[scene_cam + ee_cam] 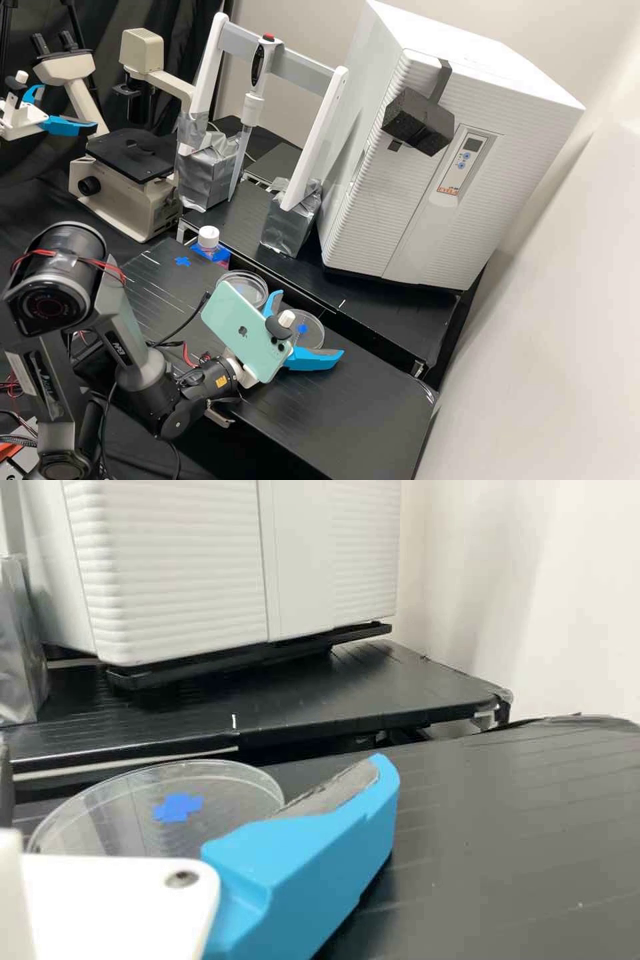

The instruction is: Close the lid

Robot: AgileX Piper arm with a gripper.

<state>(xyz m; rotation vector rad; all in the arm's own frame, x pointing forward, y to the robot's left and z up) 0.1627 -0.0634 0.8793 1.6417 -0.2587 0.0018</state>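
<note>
Blue-fingered white gripper (309,323) is straddling clear round plastic lid (315,333), lower centre, jaws standing apart; grasping step likely needing squeeze next.

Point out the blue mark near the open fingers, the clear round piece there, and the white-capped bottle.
Blue mark (178,807): wrist view, its middle.
Clear round piece (112,817): wrist view, its face beside the mark.
White-capped bottle (209,237): high view, on the cap.

the bench (360,407) lies open toward the wall (567,347); a shelf (400,320) and white cabinet (427,207) block the way behind the dishes (315,323), whose gap looks narrow, perhaps.
</note>
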